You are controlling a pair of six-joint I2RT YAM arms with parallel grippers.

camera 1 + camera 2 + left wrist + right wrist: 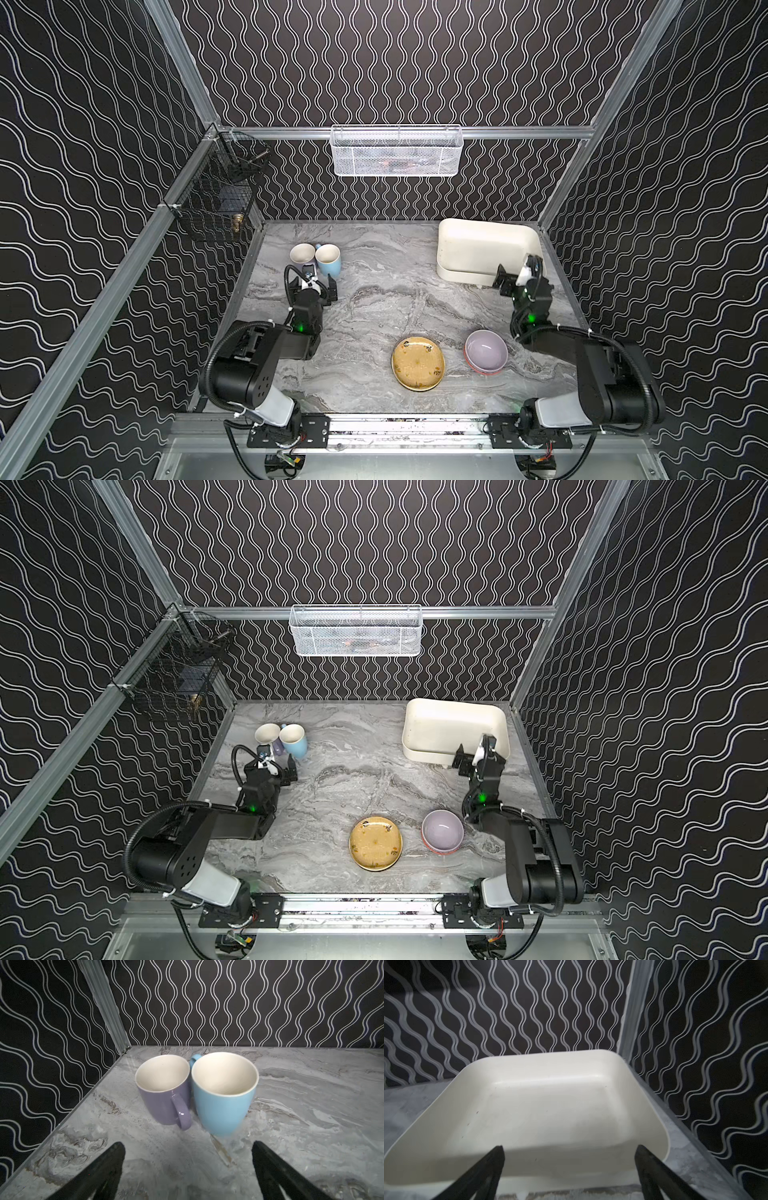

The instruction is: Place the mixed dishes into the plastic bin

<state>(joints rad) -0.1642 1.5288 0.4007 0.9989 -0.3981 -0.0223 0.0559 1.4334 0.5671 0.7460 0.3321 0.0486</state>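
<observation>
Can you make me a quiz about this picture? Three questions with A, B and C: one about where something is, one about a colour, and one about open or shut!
1. Where do the lilac mug and the light-blue mug stand?
A) far left of the table
B) near right of the table
C) middle of the table

2. What colour is the plate?
A) green
B) mustard
C) white

3. The left gripper is:
A) shut on the lilac mug
B) shut on nothing
C) open

Answers:
1 A: both mugs sit side by side by the far-left corner.
2 B: it is mustard in both top views.
3 C: its fingers stand wide apart with nothing between them.
</observation>
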